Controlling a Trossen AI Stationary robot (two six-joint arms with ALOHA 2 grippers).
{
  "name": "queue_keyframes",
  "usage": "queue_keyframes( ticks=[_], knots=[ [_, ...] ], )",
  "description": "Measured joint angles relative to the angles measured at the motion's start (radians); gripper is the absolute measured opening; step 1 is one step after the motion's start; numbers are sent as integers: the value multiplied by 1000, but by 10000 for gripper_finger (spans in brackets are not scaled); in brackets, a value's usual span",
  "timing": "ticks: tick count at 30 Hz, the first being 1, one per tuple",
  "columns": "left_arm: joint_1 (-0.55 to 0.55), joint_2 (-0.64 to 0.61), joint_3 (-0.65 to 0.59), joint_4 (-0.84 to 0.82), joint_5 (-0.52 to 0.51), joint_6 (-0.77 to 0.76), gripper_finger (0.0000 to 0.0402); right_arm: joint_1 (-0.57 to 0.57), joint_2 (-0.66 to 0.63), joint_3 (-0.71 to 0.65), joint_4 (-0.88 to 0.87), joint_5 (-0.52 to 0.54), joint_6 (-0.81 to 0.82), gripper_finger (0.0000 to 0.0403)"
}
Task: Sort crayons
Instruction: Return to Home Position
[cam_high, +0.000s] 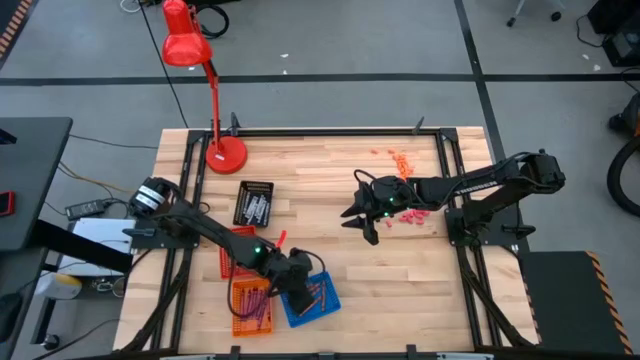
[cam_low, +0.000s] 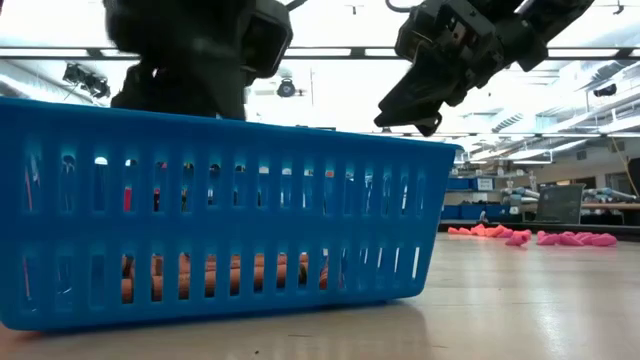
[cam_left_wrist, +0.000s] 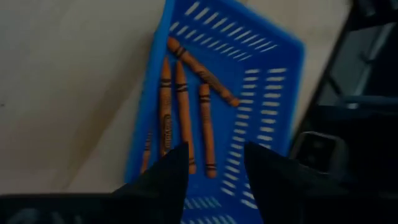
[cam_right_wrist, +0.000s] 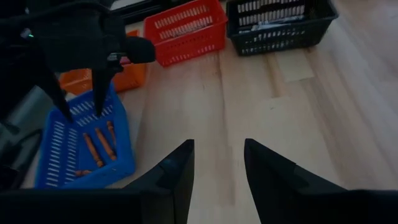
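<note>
Crayons (cam_left_wrist: 181, 106), orange, in blue bin (cam_high: 328, 302), lower centre of frame; left jaws released above. Right jaws released, centre-right over desk (cam_high: 330, 170).

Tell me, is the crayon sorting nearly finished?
Looks nearly done. Orange crayons lie in the blue bin; grey ones lie in the black bin. Nothing is in hand: the left gripper hangs open over the blue bin, the right gripper open above the table. No loose crayons show, only pink and orange bits.
</note>
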Motion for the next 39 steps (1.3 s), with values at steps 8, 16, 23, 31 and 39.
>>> queue_keyframes(
  ticks=[8,16,23,31,39],
  knots=[
    [51,-103,1,-16,12,-41,132,-66,-65,0,45,-62,104,144],
    [104,-278,1,-166,-197,82,98,-139,-237,-74,84,-11,82,144],
    [154,-435,1,-345,-327,163,71,-200,-385,-164,82,-35,127,144],
    [246,-537,0,-410,-331,304,41,-212,-440,-186,37,-64,134,144],
    [314,-592,-2,-522,-334,405,18,-211,-471,-186,-7,-90,194,144]
  ],
)
